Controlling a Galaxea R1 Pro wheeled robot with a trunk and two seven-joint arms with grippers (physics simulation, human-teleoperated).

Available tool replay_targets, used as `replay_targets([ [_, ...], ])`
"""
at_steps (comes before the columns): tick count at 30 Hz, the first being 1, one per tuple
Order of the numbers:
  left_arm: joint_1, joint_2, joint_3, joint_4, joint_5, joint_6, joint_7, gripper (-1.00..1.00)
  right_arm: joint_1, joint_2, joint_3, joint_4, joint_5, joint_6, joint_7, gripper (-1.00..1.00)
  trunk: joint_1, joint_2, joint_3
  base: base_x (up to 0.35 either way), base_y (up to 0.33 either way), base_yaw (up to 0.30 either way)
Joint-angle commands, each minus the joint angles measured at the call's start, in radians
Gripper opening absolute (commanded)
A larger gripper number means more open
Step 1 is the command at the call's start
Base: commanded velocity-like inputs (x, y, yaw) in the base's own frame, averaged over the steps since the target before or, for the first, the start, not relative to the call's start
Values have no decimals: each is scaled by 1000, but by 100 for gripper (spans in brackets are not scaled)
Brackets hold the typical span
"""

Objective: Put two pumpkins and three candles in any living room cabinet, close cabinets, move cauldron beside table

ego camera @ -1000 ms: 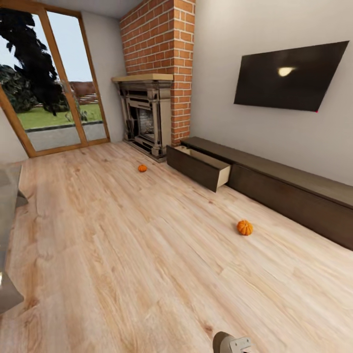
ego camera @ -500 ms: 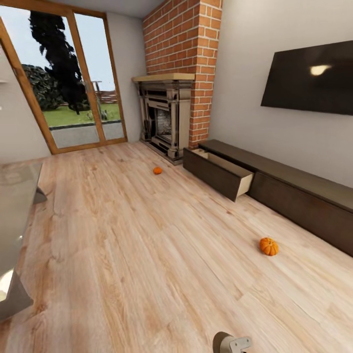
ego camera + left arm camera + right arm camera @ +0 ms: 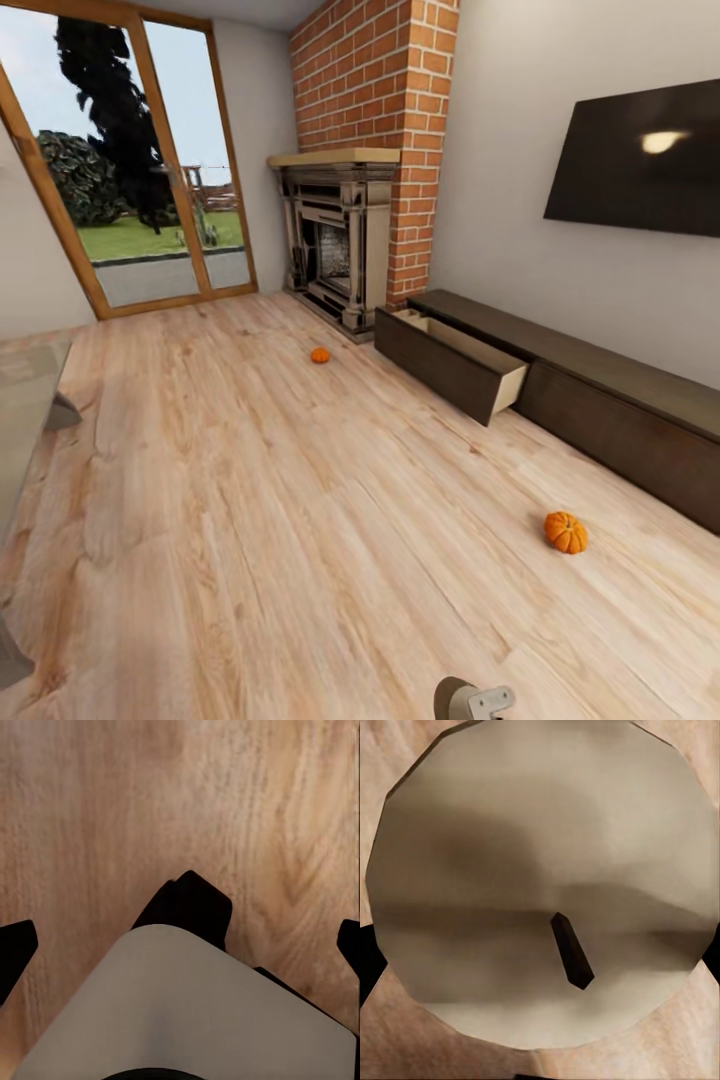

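Observation:
Two small orange pumpkins lie on the wood floor in the head view: the near pumpkin (image 3: 566,532) in front of the cabinet, the far pumpkin (image 3: 320,355) by the fireplace. The long dark-brown cabinet (image 3: 620,410) runs along the right wall, and its leftmost drawer (image 3: 455,365) is pulled out, showing tan wood inside. In the right wrist view a pale candle (image 3: 510,832) with a dark wick spans the space between the fingers of my right gripper (image 3: 540,956), which is shut on it. My left gripper (image 3: 180,949) is open over bare floor, its dark fingertips (image 3: 15,952) far apart.
A brick chimney with a fireplace (image 3: 335,240) stands past the cabinet's far end. Glass doors (image 3: 130,170) fill the back wall and a television (image 3: 640,160) hangs above the cabinet. A grey table edge (image 3: 25,400) shows at the left. Open floor lies between.
The whole head view has shifted, so the camera moved: both pumpkins and the cabinet now sit further right and lower in the picture. Nothing on the floor has moved itself.

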Motion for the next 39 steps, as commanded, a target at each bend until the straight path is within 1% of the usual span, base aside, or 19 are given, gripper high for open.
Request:
replay_targets([
  [1, 0, 0, 0, 0, 0, 0, 0, 100, 0, 0, 0, 0, 0, 0, 0, -100, 0, 0, 0, 336, 0, 0],
  [18, 0, 0, 0, 0, 0, 0, 0, 100, 0, -1, 0, 0, 0, -1, 0, -100, 0, 0, 0, 336, 0, -13],
  [27, 0, 0, 0, 0, 1, 0, 0, 100, 0, -2, 0, -1, -1, -2, 0, -100, 0, 0, 0, 334, 32, -253],
  [39, 0, 0, 2, 0, 2, 0, 0, 100, 0, -2, 0, -1, 0, -2, 0, -100, 0, 0, 4, 287, 224, -278],
])
